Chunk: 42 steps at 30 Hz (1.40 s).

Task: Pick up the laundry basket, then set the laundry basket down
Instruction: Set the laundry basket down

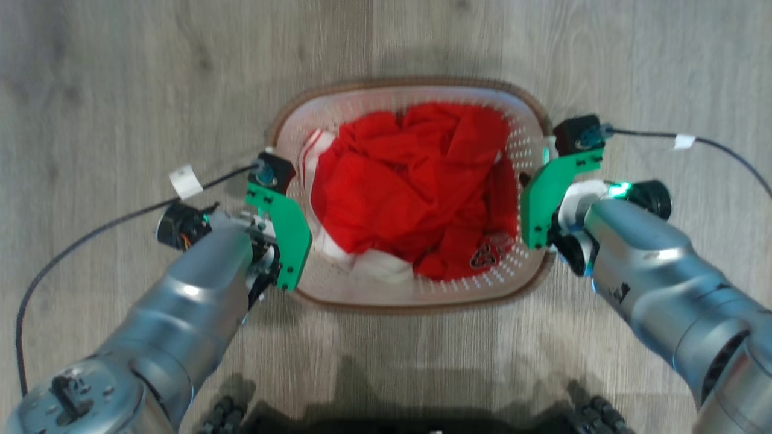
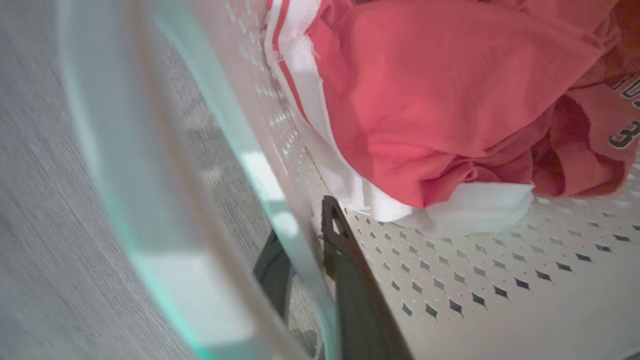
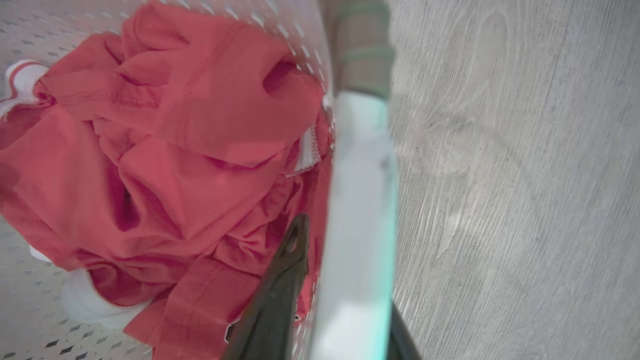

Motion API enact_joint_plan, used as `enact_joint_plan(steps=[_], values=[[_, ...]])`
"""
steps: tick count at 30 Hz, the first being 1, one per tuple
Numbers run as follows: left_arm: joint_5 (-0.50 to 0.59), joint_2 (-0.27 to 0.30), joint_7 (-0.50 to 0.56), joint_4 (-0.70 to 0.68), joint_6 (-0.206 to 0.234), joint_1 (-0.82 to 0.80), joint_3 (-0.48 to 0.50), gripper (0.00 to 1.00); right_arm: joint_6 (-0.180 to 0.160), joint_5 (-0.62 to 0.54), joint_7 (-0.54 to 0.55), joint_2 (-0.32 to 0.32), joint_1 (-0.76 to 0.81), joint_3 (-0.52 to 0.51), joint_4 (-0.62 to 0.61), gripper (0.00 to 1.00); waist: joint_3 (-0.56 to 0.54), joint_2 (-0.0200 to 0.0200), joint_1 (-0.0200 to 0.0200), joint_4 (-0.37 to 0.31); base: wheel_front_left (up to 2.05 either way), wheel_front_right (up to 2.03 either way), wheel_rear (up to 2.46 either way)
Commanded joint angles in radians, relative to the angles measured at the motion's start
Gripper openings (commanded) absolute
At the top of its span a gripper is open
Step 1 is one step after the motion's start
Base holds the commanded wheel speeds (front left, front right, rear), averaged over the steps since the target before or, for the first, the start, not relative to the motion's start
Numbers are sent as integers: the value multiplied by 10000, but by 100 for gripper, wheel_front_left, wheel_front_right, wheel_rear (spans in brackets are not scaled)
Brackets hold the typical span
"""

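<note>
The laundry basket [image 1: 416, 299], white and perforated with a brown rim, sits in the middle of the head view and holds red and white clothes [image 1: 416, 181]. My left gripper [image 1: 282, 232] is at its left side, my right gripper [image 1: 537, 208] at its right side. In the left wrist view the left gripper [image 2: 307, 235] straddles the basket wall [image 2: 475, 280], one dark finger [image 2: 345, 250] inside and one outside. The right gripper [image 3: 345, 240] clamps the white side handle [image 3: 360, 190] the same way. Whether the basket touches the floor I cannot tell.
A pale wood-grain floor [image 1: 96, 90] lies all around the basket. Black cables [image 1: 90, 232] trail from both wrists out to the sides. The dark wheels of my base [image 1: 223, 416] show at the bottom edge.
</note>
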Motion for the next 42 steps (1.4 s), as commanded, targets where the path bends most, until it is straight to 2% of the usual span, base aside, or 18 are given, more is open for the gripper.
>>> enact_joint_plan(steps=[1,17,24,42], values=[[245,19,-168,-143,-21,-283,17,0,73,-204,-170,174,101,105,-22,0,647,1,-3,14,0,0,0],[78,17,-1211,-303,355,-1257,122,0,73,-355,-1204,468,-717,89,561,0,2249,1,-3,32,0,0,0],[201,17,-1461,-237,443,-1468,86,0,73,-358,-1466,606,-790,78,681,0,2615,1,-3,33,0,0,0],[645,17,-1724,-392,734,-1645,25,0,73,-447,-1325,643,-857,102,873,0,2971,1,-3,180,0,0,0]])
